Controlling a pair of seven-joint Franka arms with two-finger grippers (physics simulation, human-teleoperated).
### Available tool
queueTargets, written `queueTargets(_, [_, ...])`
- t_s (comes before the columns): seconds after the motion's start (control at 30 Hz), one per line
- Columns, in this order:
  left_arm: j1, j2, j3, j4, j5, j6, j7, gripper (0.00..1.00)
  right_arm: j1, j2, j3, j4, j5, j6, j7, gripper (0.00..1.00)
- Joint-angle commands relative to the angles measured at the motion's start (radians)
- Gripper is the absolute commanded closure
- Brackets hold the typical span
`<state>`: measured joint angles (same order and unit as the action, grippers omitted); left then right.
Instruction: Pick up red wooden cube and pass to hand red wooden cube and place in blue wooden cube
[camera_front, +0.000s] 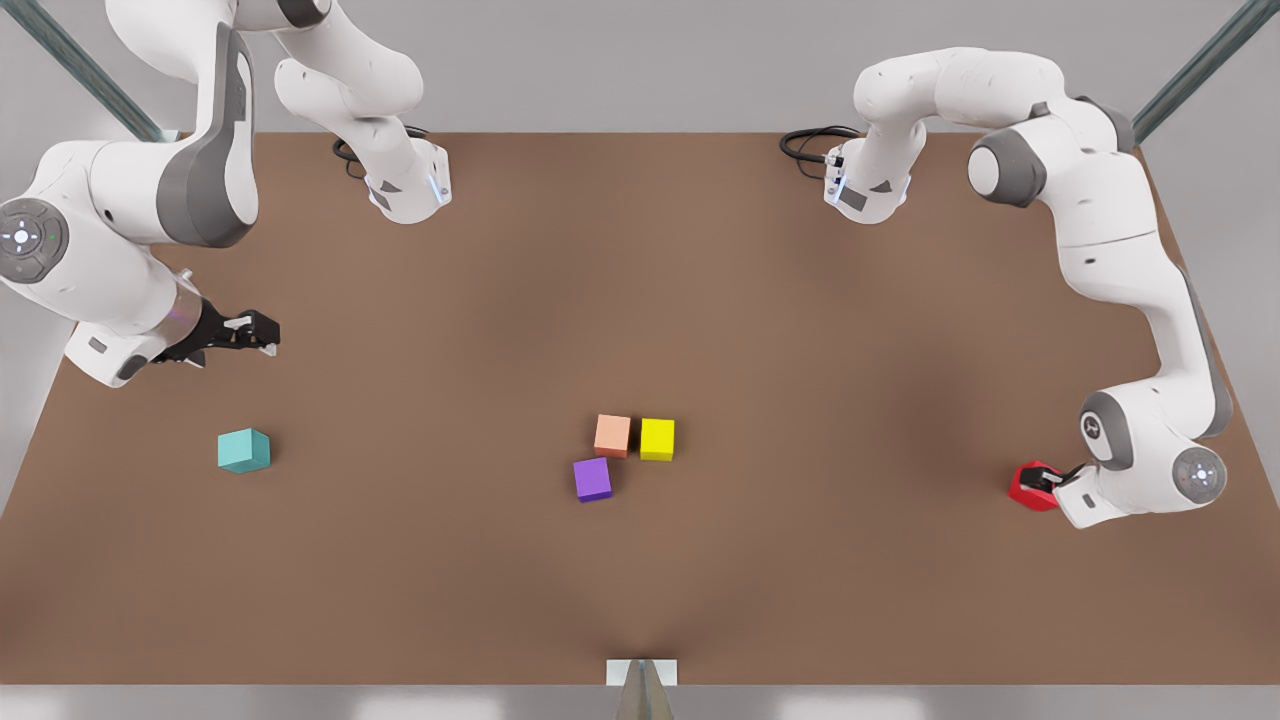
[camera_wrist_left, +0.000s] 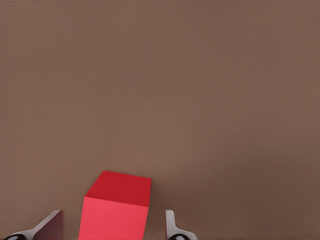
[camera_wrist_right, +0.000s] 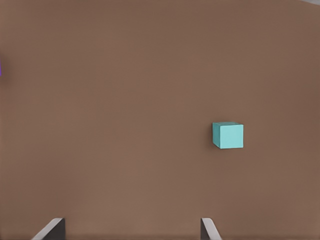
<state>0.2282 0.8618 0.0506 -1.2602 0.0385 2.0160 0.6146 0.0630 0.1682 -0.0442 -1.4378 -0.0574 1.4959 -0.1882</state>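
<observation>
At the front view's left, the right gripper (camera_front: 262, 336) hangs above the table (camera_front: 800, 330) with its fingers spread and nothing between them. The blue wooden cube (camera_front: 244, 450) rests on the table near it, at about 6 o'clock from the fingertips. The right wrist view shows this cube (camera_wrist_right: 228, 135) well clear of the open fingers (camera_wrist_right: 50, 229).

Mid-table, three cubes cluster together: a salmon-orange cube (camera_front: 612, 435) with a yellow cube (camera_front: 657, 439) just beside it at 3 o'clock, and a purple cube (camera_front: 592, 479) at its 7 o'clock.

At the front view's right, the left gripper (camera_front: 1047, 483) straddles the red wooden cube (camera_front: 1030, 487). The left wrist view shows the cube (camera_wrist_left: 116, 209) between parted fingers (camera_wrist_left: 171, 226), seemingly not touching them.
</observation>
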Motion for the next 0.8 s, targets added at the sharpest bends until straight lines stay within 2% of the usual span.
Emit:
queueTargets(0.0, [0.000,0.005,0.005,-0.007,0.000,0.056,0.369,0.00,0.000,-0.001,0.000,0.000,0.001,-0.002,-0.019,0.00])
queueTargets(0.43, [0.014,0.077,0.035,-0.038,-0.032,0.063,0.364,0.00,-0.002,0.001,0.000,-0.001,0.001,-0.003,-0.022,0.00])
queueTargets(0.47, [0.014,0.075,0.035,-0.038,-0.032,0.063,0.363,0.06,-0.002,0.002,0.000,-0.001,0.001,-0.003,-0.022,0.00])
queueTargets(0.5, [0.014,0.075,0.035,-0.038,-0.031,0.063,0.363,0.23,-0.002,0.001,0.000,-0.001,0.001,-0.003,-0.022,0.00])
queueTargets(0.53, [0.013,0.074,0.035,-0.038,-0.031,0.063,0.363,0.28,-0.002,0.001,0.000,-0.001,0.001,-0.003,-0.022,0.00])
queueTargets(0.7, [0.005,0.054,0.028,-0.038,-0.032,0.052,0.258,0.32,0.000,0.001,0.000,0.002,-0.006,-0.003,-0.023,0.00])
queueTargets(0.77, [0.006,0.036,-0.011,-0.031,-0.039,-0.023,0.168,0.32,0.018,0.051,0.007,0.054,-0.006,0.007,-0.048,0.00])
